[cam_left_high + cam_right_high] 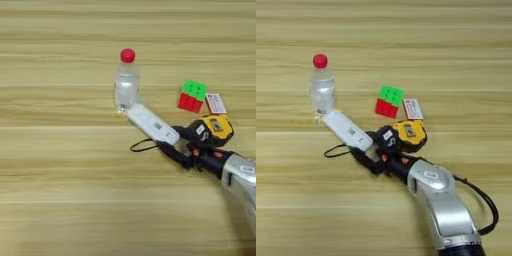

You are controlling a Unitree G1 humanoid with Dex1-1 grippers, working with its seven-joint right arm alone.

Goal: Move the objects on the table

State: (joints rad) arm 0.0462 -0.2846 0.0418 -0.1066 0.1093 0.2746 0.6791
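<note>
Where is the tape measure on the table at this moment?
The tape measure lies right of centre on the table, just below the cube and a small white card, with the claw close at its left.

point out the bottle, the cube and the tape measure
clear plastic bottle (126, 87), left eye view, on the see-through body below the red cap
small red-green cube (389, 101), right eye view, where green top meets red side
yellow-black tape measure (411, 134), right eye view, on the yellow case
</note>
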